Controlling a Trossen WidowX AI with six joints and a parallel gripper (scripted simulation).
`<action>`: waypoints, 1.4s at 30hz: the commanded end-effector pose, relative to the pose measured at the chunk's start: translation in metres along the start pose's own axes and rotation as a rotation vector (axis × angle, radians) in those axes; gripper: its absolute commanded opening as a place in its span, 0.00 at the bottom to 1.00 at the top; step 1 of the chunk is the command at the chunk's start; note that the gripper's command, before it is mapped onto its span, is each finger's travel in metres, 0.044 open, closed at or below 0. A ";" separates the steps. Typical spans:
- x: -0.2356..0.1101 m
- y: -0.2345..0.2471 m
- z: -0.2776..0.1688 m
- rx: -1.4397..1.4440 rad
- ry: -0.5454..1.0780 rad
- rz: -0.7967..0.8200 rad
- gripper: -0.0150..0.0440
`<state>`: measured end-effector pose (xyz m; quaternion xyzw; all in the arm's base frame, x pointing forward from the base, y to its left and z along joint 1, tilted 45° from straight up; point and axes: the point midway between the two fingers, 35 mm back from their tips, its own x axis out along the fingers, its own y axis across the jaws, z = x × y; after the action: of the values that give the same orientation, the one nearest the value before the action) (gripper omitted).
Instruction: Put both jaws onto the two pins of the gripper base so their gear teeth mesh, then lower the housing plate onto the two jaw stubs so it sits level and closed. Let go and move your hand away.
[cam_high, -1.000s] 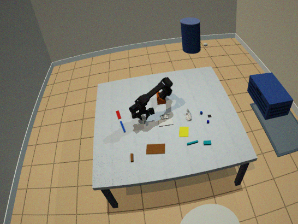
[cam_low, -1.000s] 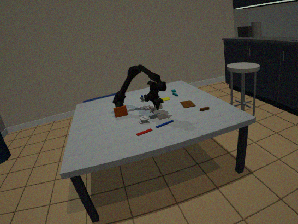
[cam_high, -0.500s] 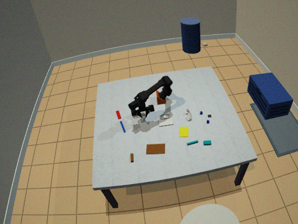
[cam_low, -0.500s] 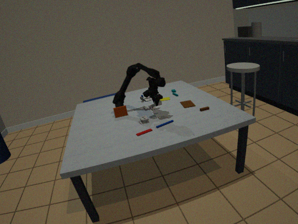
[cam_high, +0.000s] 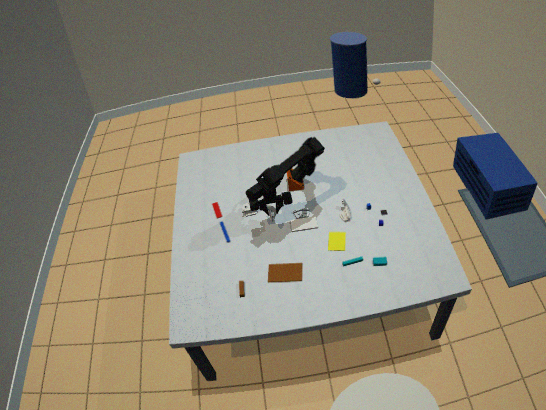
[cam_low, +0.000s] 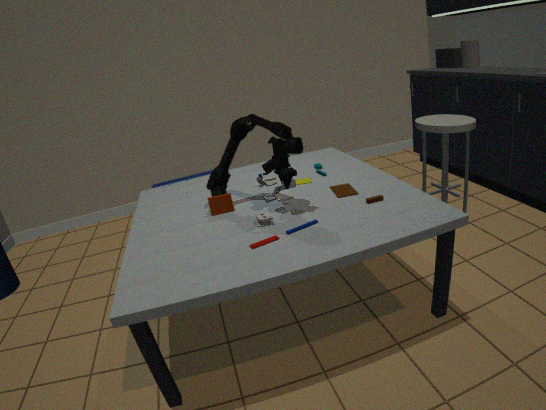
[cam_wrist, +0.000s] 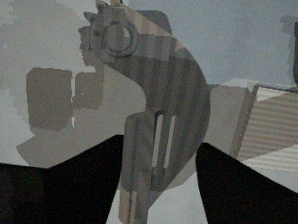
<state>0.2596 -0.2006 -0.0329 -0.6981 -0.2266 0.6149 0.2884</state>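
Hand clamped on a grey jaw, long axis running out from the fingers, toothed eye at the far end, upper left in wrist view. Small pale part one side, light flat piece the other; can't tell which is the base. Eye-to-pin alignment likely decides it.

Tool pointing down, fingers clamped; arm arched.

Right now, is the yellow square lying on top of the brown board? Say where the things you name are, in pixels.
No, the yellow square (cam_high: 337, 241) (cam_low: 303, 181) lies apart from the brown board (cam_high: 285, 272) (cam_low: 344, 190), with bare tabletop between them.
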 end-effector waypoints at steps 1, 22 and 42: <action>-0.003 -0.014 -0.004 0.013 0.006 0.001 0.48; -0.005 -0.083 -0.014 0.078 0.006 0.000 0.48; 0.000 -0.148 -0.010 0.137 0.005 -0.011 0.48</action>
<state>0.2755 -0.1022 0.0609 -0.6772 -0.1897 0.6271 0.3349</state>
